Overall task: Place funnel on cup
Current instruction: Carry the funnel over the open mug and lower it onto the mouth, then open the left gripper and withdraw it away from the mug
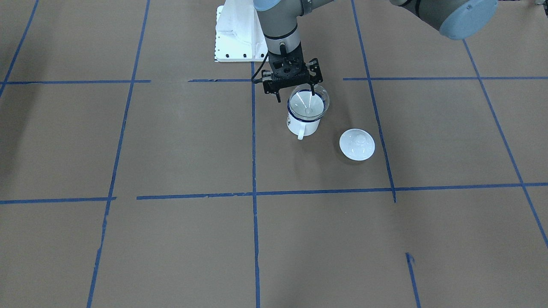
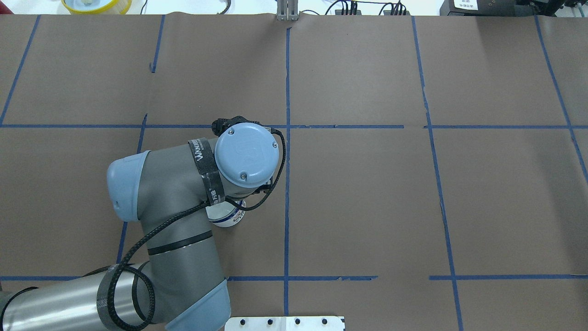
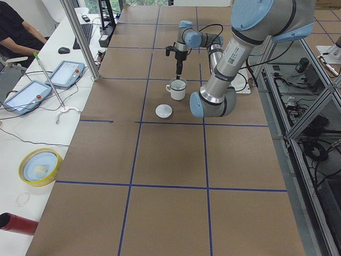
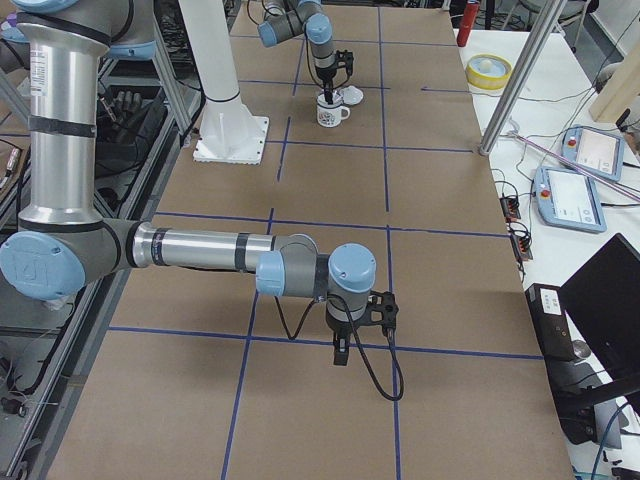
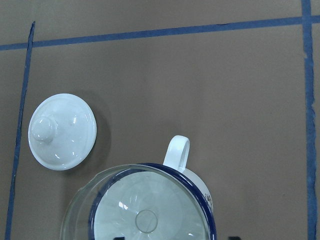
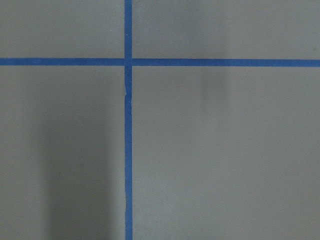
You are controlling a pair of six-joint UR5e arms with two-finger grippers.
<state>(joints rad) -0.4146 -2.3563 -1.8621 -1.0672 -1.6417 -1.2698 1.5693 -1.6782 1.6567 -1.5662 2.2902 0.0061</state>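
Note:
The clear funnel (image 1: 309,105) sits in the mouth of the white, blue-rimmed cup (image 1: 303,125), its bowl shifted slightly off the rim's centre. The left wrist view shows the funnel (image 5: 140,210) and the cup's handle (image 5: 177,152) from just above. My left gripper (image 1: 296,97) hangs directly over them, open, with one finger (image 1: 313,90) at the funnel's back rim and the other outside it. In the overhead view my left arm hides all but a sliver of the cup (image 2: 225,218). My right gripper (image 4: 340,352) hovers low over a blue tape cross, far from the cup; it is open.
A round white knobbed lid (image 1: 357,144) lies on the table just beside the cup, also in the left wrist view (image 5: 62,131). The white arm base plate (image 1: 235,47) is behind the cup. Blue tape lines grid the brown table.

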